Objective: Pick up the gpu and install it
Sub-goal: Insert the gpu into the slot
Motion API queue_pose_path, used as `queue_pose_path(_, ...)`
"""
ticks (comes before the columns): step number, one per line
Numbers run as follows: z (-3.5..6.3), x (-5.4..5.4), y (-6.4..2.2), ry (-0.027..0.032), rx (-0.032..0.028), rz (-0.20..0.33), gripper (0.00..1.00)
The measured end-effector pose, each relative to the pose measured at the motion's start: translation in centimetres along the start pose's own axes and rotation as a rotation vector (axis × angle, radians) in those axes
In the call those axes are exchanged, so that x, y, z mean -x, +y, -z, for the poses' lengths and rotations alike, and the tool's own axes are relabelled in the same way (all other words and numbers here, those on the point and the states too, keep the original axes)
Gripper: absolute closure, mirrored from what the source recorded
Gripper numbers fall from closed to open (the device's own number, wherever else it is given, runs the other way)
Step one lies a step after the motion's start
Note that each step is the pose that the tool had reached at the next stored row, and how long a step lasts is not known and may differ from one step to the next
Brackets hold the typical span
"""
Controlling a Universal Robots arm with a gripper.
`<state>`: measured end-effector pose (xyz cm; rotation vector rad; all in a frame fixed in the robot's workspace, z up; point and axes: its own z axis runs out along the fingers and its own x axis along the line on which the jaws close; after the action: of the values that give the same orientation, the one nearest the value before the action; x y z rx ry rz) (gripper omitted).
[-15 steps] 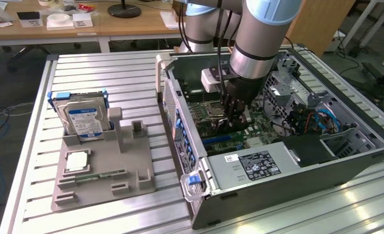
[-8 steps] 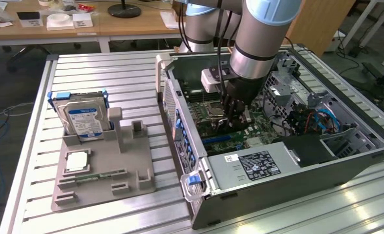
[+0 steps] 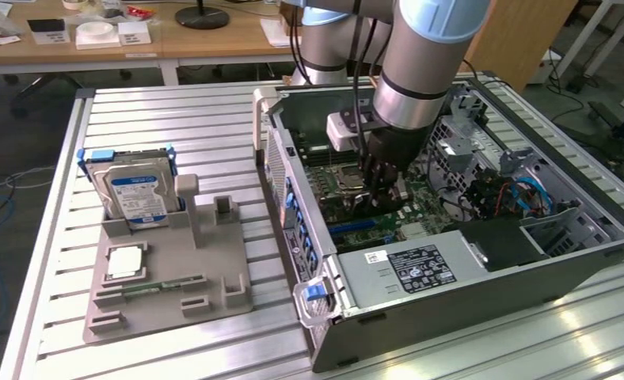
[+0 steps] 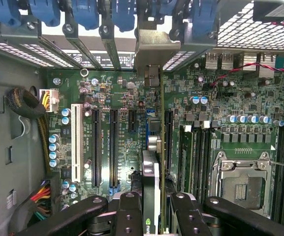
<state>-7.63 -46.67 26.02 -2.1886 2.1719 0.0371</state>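
Fingers (image 4: 128,212) are clamped on the gpu (image 4: 151,179), one on each side, holding it on edge inside the open computer case (image 3: 481,293). The card is down low over the motherboard (image 4: 220,113) and runs parallel to the long black slots (image 4: 113,147). Its silver bracket (image 4: 154,49) end is up against the rear wall by the blue clips (image 4: 88,12). Can't tell whether the bottom edge is actually in its slot or just sitting on top.

What I'd worry about: if the card is even slightly skewed, pushing down would jam the contacts on the slot lip and flex the board. The bracket could also snag on the rear wall instead of sliding into its opening, and that would tip the card. It's a thin flat thing to grip, so it could slip between the fingers under load. The memory slots (image 4: 196,162) sit just beside it, so there's not much room to wiggle. The hard drive (image 3: 138,194) out on the desk (image 3: 164,111) is well apart from all this, no issue there.
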Motion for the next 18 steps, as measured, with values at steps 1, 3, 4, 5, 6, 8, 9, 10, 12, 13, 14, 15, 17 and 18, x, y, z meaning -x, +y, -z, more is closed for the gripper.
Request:
queue_pose_path(1, -0.02, 0.00, 0.00, 0.0002, 0.0000, 0.000, 0.73)
queue_pose_path(3, -0.06, -0.01, 0.00, 0.0003, -0.0001, 0.000, 0.73)
queue_pose_path(4, -0.07, -0.01, 0.00, 0.0004, 0.0000, 0.000, 0.73)
queue_pose_path(5, -0.07, -0.01, 0.00, 0.0004, 0.0000, 0.000, 0.73)
queue_pose_path(6, -0.07, -0.01, 0.00, 0.0005, 0.0000, 0.000, 0.73)
queue_pose_path(8, -0.07, -0.01, 0.00, 0.0004, 0.0000, 0.000, 0.73)
queue_pose_path(9, -0.11, 0.00, 0.00, 0.0001, -0.0002, 0.000, 0.73)
queue_pose_path(10, -0.13, -0.01, 0.00, 0.0001, -0.0001, 0.000, 0.73)
queue_pose_path(12, -0.13, -0.01, 0.01, 0.0004, 0.0000, 0.000, 0.73)
queue_pose_path(13, -0.14, -0.01, 0.01, 0.0005, 0.0000, 0.000, 0.73)
queue_pose_path(14, -0.15, -0.01, 0.01, 0.0005, 0.0000, 0.000, 0.73)
queue_pose_path(15, -0.17, -0.01, 0.01, 0.0005, 0.0000, 0.000, 0.73)
queue_pose_path(17, -0.20, -0.01, 0.04, 0.0012, 0.0000, 0.000, 0.73)
queue_pose_path(18, -0.21, -0.01, 0.04, 0.0020, 0.0000, 0.000, 0.73)
